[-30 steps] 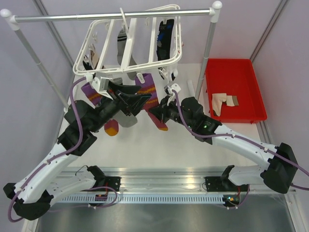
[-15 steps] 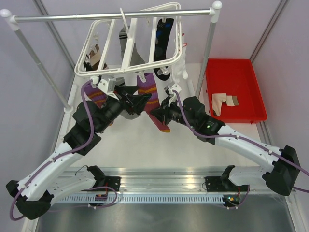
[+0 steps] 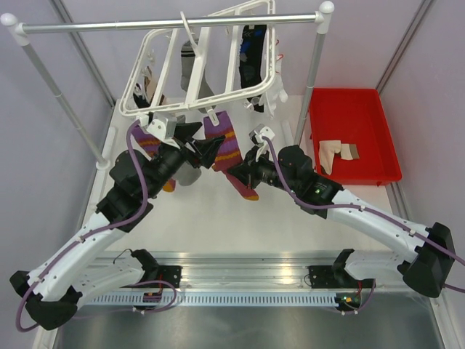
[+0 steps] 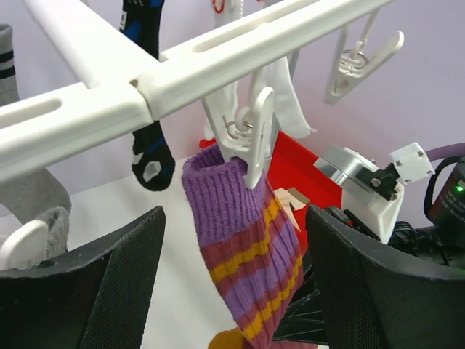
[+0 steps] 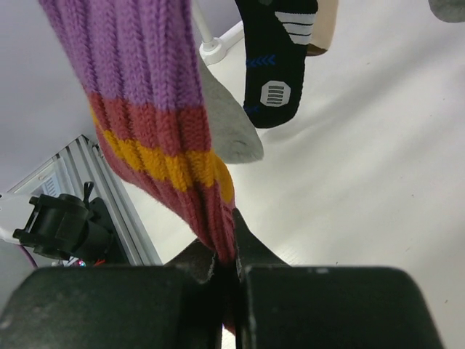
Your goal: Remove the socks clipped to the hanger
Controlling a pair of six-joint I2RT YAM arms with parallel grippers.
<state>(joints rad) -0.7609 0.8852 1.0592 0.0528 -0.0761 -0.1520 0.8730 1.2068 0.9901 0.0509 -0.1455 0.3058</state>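
From above, we see the hanger (image 3: 190, 106) hooked, tilted, on the rail (image 3: 109, 26) over the desk (image 3: 218, 218), with socks (image 3: 252, 54) clipped beneath it. The left tool (image 3: 202, 140) gapes beside the purple striped sock (image 3: 221, 139), and the right tool (image 3: 242, 169) pinches the sock's lower end.

Our left wrist view shows that sock held by a clip (image 4: 251, 134), hanging between the tool's spread fingers (image 4: 109, 291).

Our right wrist view shows the fingers (image 5: 290, 305) clamped tight on the sock's striped fabric.
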